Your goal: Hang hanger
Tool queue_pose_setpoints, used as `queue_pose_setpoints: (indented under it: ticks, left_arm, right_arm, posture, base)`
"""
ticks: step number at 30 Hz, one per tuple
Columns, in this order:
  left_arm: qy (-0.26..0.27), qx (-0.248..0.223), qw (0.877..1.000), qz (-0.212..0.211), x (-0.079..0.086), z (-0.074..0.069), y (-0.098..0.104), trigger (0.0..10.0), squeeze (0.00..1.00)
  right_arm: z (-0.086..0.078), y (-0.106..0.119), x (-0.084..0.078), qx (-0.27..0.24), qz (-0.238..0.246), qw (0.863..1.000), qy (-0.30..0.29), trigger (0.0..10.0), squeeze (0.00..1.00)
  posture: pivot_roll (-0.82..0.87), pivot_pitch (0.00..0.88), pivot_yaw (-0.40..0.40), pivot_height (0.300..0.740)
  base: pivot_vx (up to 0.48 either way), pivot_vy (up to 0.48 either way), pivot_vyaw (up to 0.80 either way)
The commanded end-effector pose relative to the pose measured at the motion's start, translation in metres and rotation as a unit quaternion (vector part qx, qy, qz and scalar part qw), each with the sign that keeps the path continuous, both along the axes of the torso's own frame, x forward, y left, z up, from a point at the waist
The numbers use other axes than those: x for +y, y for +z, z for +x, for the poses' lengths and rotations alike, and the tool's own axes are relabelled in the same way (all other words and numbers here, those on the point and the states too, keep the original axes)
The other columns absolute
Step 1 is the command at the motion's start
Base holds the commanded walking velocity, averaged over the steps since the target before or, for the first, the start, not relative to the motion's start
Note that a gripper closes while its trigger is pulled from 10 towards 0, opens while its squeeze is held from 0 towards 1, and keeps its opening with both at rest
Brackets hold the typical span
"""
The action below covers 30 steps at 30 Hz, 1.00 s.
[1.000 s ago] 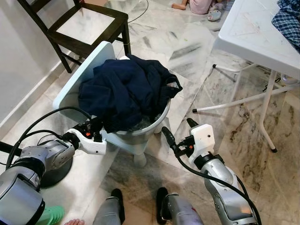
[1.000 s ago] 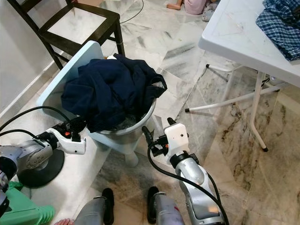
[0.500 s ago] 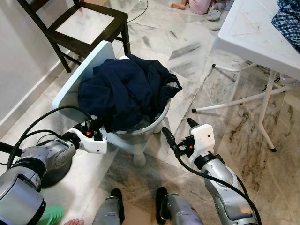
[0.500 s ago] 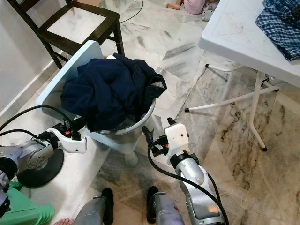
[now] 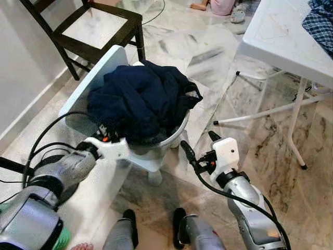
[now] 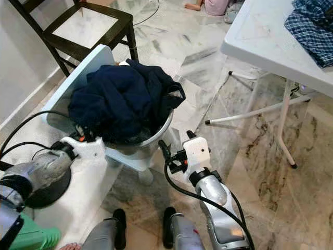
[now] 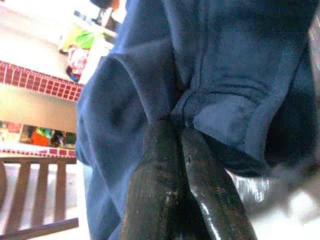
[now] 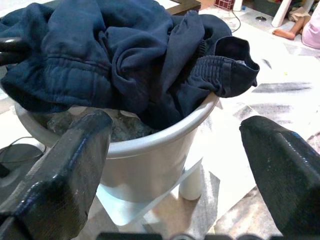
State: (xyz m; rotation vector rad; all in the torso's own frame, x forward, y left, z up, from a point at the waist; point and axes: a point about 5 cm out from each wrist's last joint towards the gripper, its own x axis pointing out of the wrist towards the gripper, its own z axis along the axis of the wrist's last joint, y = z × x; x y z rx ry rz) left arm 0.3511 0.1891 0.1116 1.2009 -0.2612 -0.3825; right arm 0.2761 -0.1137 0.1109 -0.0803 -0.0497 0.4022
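Left pincer (image 7: 172,132) is clenched right on a fold of the navy garment (image 5: 140,99) heaped in the grey tub (image 6: 151,139), nearer than the right pincer (image 5: 200,147), spread wide just beside the tub's rim, while no hanger can be made out.

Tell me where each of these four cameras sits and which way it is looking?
Left eye view: on the head, looking down at the navy clothes in the grey basin; both arms and feet show.
Right eye view: beside it, same scene shifted.
Left wrist view: on the left arm, along the left gripper, shut on the clothes.
Right wrist view: on the right arm, looking between the open right gripper fingers at the basin.
Shared: all four show the clothes.
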Motion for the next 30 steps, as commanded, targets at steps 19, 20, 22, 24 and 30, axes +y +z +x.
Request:
queue_pose_setpoints:
  ticks: [19,20,22,24,30]
  left_arm:
    - [-0.002,0.124,0.846,-0.518,-0.092,0.027,0.049,0.0,0.00]
    - [-0.001,0.136,0.836,-0.532,-0.097,0.027,0.049,0.0,0.00]
    - [0.001,0.155,0.821,-0.550,-0.106,0.028,0.048,0.0,0.00]
    - [0.005,0.189,0.790,-0.583,-0.119,0.030,0.049,0.0,0.00]
    - [-0.018,0.224,0.701,-0.677,-0.146,0.036,0.081,0.0,0.00]
  right_arm:
    - [0.002,-0.002,-0.001,0.005,-0.003,1.000,-0.004,10.0,0.00]
    - [0.002,-0.002,0.000,0.005,-0.003,1.000,-0.003,10.0,0.00]
    - [0.002,-0.003,0.002,0.005,-0.002,1.000,-0.002,10.0,0.00]
    - [0.002,-0.003,0.004,0.005,-0.001,1.000,-0.001,10.0,0.00]
    - [0.003,-0.003,0.005,0.004,0.001,1.000,-0.003,10.0,0.00]
  posture:
    - [0.04,0.321,-0.057,0.740]
    - [0.04,0.321,-0.056,0.740]
    - [0.04,0.319,-0.055,0.740]
    - [0.04,0.318,-0.053,0.740]
    - [0.04,0.313,-0.049,0.740]
  base:
    - [0.000,0.000,0.00]
    - [0.000,0.000,0.00]
    - [0.000,0.000,0.00]
    - [0.000,0.000,0.00]
    - [0.000,0.000,0.00]
